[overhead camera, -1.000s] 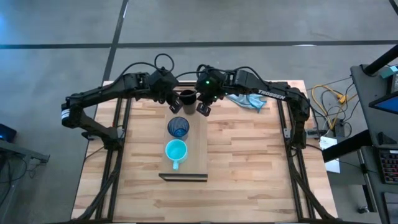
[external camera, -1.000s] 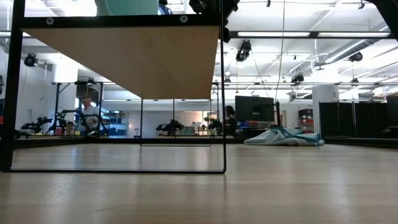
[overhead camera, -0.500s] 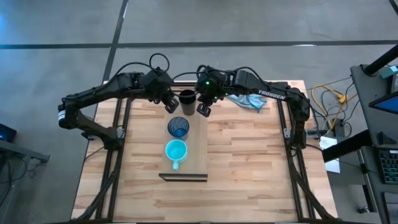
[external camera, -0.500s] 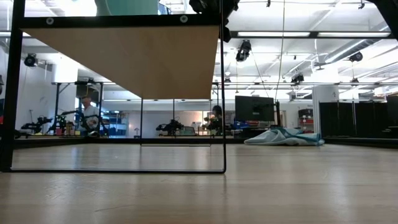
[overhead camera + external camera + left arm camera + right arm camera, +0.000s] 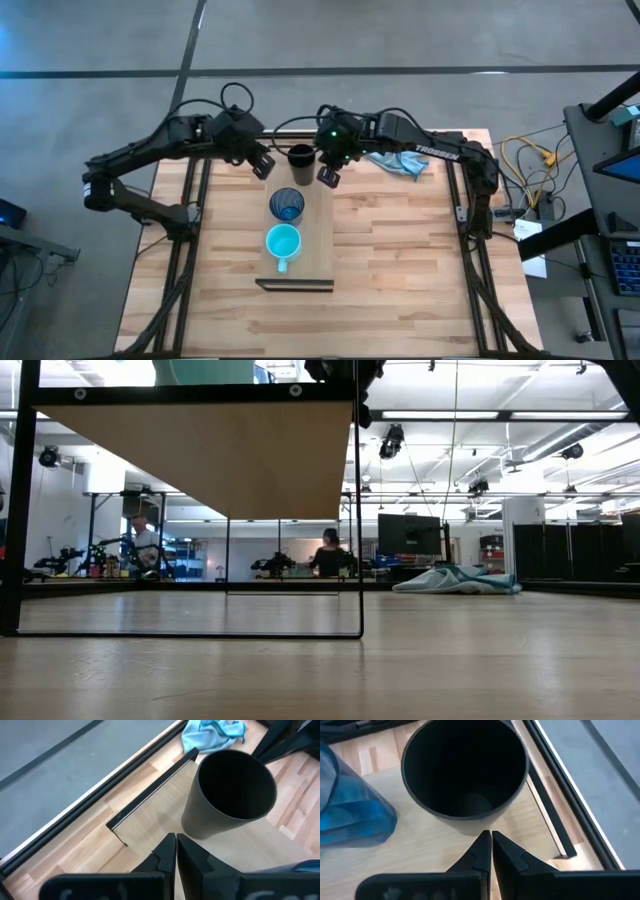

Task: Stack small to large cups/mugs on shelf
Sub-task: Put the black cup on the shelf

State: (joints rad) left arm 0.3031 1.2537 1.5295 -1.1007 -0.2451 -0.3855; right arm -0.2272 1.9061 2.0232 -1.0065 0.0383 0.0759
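Black and open-mouthed, the black cup (image 5: 300,157) stood upright at the far end of the shelf (image 5: 318,235), with the dark blue cup (image 5: 286,205) behind it toward you and the turquoise mug (image 5: 283,242) nearest the front, all three in a row along the board. Your left hand (image 5: 259,163) and right hand (image 5: 328,176) flanked the black cup, each just beside it, both with fingers pressed together and holding nothing. You could judge that cup light, rigid and smooth-walled, so slippery; its slight taper suggested gripping across the rim, one finger inside. The blue cup looked thin and translucent, probably plastic, though you could not be sure from those views. The mug seemed heaviest; its handle pointed toward the front, clear for a pinch.
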